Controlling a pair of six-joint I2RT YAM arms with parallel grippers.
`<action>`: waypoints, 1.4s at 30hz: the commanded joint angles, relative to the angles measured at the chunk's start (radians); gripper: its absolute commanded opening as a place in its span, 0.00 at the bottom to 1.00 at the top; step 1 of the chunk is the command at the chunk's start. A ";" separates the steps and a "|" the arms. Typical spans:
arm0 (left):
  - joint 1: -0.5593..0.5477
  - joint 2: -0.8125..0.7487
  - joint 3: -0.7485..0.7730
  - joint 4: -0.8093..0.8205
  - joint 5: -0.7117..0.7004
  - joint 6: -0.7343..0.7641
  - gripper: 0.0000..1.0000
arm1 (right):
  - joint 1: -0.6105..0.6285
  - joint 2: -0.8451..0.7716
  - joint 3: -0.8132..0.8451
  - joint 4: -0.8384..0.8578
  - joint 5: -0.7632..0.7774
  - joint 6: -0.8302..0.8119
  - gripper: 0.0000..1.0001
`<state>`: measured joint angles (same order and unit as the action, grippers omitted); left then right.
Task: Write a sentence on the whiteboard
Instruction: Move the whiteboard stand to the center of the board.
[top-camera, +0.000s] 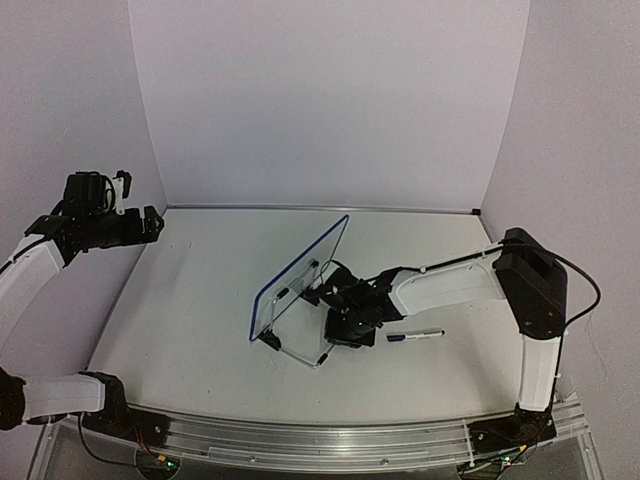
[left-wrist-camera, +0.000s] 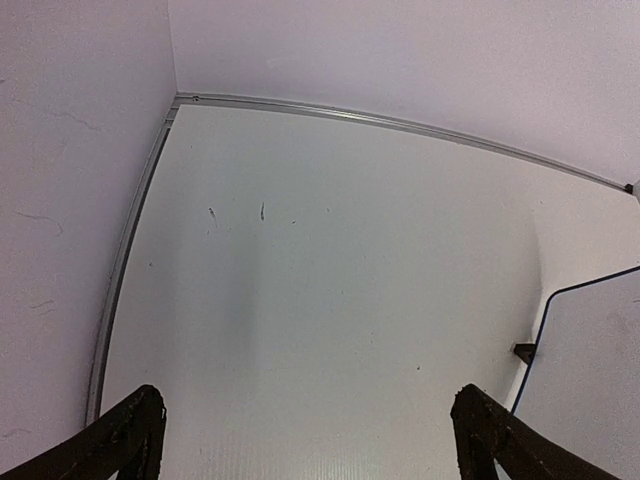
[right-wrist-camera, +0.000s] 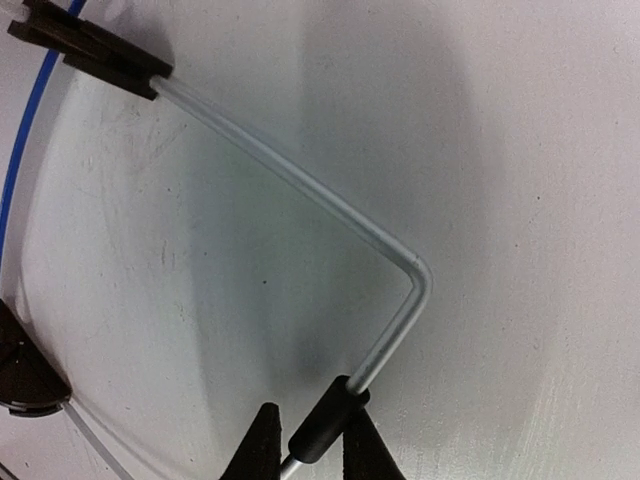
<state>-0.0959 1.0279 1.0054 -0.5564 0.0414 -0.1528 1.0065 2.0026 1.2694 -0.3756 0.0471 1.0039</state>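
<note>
Here the right jaws pinch the wire stand (right-wrist-camera: 300, 183), marker pen (top-camera: 415, 336) lying near.

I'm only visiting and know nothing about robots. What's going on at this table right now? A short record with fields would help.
whiteboard: mid-table, tilted, propped on its wire stand
writing: none visible in these views
marker: lying flat on the table, right of the board in the top view, unheld
right gripper: low behind the board, fingers closed around the stand's black sleeve
left gripper: wide open, raised at the left, holding nothing
</note>
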 joint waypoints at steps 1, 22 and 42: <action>0.005 0.000 -0.007 0.033 -0.003 0.015 1.00 | 0.001 0.040 0.009 -0.025 0.076 0.010 0.10; 0.004 0.029 -0.015 0.039 -0.015 0.021 1.00 | -0.246 0.066 0.020 0.151 -0.129 -0.569 0.00; 0.005 0.076 -0.034 0.084 0.088 0.061 0.99 | -0.399 0.254 0.312 0.143 -0.332 -1.028 0.11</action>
<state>-0.0959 1.0946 0.9791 -0.5182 0.0666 -0.1238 0.6270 2.2135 1.5208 -0.2417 -0.3229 0.0341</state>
